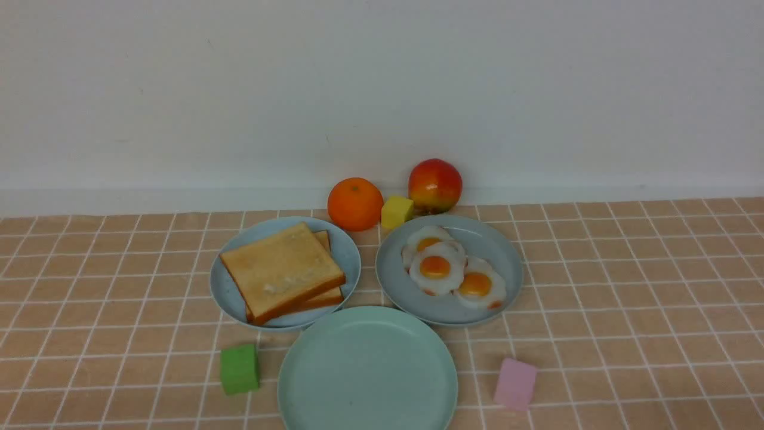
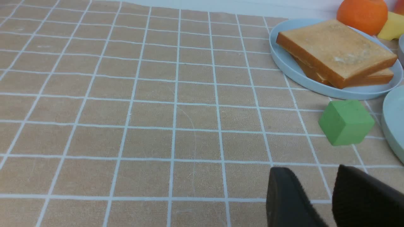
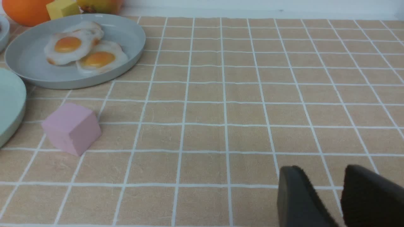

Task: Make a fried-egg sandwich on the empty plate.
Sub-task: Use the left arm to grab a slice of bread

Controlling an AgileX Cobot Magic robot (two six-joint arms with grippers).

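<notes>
I see the table, tan with white grid lines, carrying a mint-green plate nearest me and a sky-blue plate and a grey-blue plate just behind. A green block and a pink block flank the near one; an orange, yellow block and apple sit farther back.

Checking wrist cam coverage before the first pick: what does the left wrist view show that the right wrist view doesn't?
Left wrist only: the two stacked toast slices, the green cube and the left gripper, open and empty.
Right wrist only: the fried eggs, the pink cube and the right gripper, open and empty.
Both: the orange, the yellow cube, an edge of the mint-green plate and the tiled cloth.
</notes>
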